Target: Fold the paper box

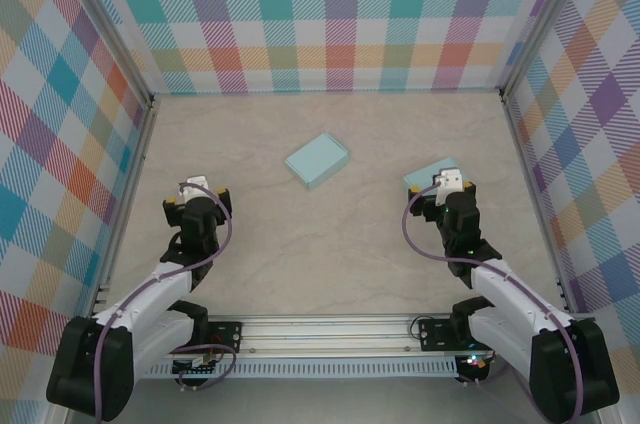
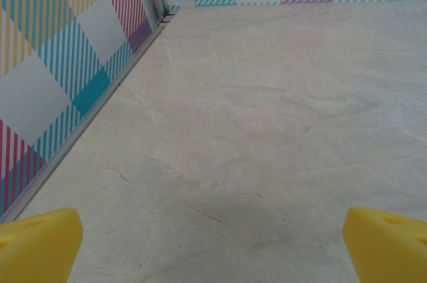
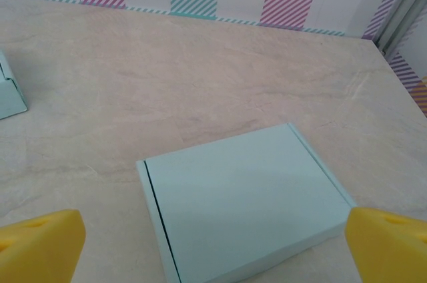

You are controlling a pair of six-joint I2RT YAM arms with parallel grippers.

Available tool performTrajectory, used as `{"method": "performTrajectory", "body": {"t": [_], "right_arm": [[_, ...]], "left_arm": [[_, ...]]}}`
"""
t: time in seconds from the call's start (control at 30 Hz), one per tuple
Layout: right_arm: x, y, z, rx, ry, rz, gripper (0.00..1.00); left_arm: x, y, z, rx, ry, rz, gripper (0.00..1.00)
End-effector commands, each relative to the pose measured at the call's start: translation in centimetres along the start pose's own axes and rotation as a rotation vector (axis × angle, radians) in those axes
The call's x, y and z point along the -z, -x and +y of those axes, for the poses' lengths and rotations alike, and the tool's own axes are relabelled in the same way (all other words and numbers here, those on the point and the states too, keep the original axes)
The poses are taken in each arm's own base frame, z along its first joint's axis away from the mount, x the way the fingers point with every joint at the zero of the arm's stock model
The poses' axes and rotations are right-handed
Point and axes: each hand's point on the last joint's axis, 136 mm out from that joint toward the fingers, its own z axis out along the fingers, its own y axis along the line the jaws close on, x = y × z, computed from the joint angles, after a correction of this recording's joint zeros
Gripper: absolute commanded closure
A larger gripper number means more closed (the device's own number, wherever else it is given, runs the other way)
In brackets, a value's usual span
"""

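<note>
Box (image 3: 243, 196) just ahead of gaping right pincer (image 3: 213, 246), apart.

this looks like a robot test lab. a pale stone-look desk (image 1: 330, 234) is boxed in by bright checked walls (image 1: 340, 14), and two robot arms (image 1: 150, 299) (image 1: 510, 289) are bolted to a metal rail (image 1: 330, 329) in front.

Both my arms low, jaws wide.
My left gripper (image 1: 196, 190) and right gripper (image 1: 447, 184) point forward, yellow pads (image 2: 40, 246) spread far apart.
</note>
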Motion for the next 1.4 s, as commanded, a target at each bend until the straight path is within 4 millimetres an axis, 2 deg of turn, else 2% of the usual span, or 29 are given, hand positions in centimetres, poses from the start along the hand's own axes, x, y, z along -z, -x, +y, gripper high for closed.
{"method": "performTrajectory", "body": {"t": [0.0,0.33,0.47,0.57,0.9,0.97,1.03,1.1,1.2,1.37], "right_arm": [[0.0,1.5,0.2,-0.020,0.026,-0.066,0.00],[0.1,1.3,-0.3,-0.036,0.026,-0.072,0.00],[-0.1,1.2,-0.5,-0.045,0.027,-0.072,0.00],[-0.3,1.2,-0.7,-0.050,0.025,-0.073,0.00],[-0.8,1.0,-1.3,-0.060,0.021,-0.077,0.00],[-1.0,0.9,-1.4,-0.064,0.020,-0.079,0.00],[-1.3,0.8,-1.5,-0.073,0.025,-0.089,0.00],[-1.7,0.5,-1.7,-0.090,0.034,-0.097,0.00],[-2.2,0.8,-2.0,-0.114,0.048,-0.132,0.00],[-3.5,0.6,-1.4,-0.102,0.109,-0.155,0.00]], "left_arm": [[-0.2,1.7,-0.5,0.065,-0.049,-0.088,0.00],[-0.9,1.2,-0.8,0.075,-0.061,-0.114,0.00],[-1.6,2.0,-2.0,0.103,-0.115,-0.156,0.00],[-2.6,1.8,-3.2,0.104,-0.149,-0.163,0.00],[-5.4,-0.9,-6.9,-0.001,-0.256,-0.098,0.00],[-5.5,-1.3,-6.6,0.020,-0.268,-0.084,0.00],[-6.5,-1.7,-7.2,0.010,-0.279,-0.070,0.00],[-7.3,-2.0,-7.3,0.019,-0.308,0.006,0.00],[-8.5,-2.1,-6.5,0.062,-0.276,0.050,0.00],[-8.7,-2.2,-6.2,0.081,-0.278,0.066,0.00]]}}
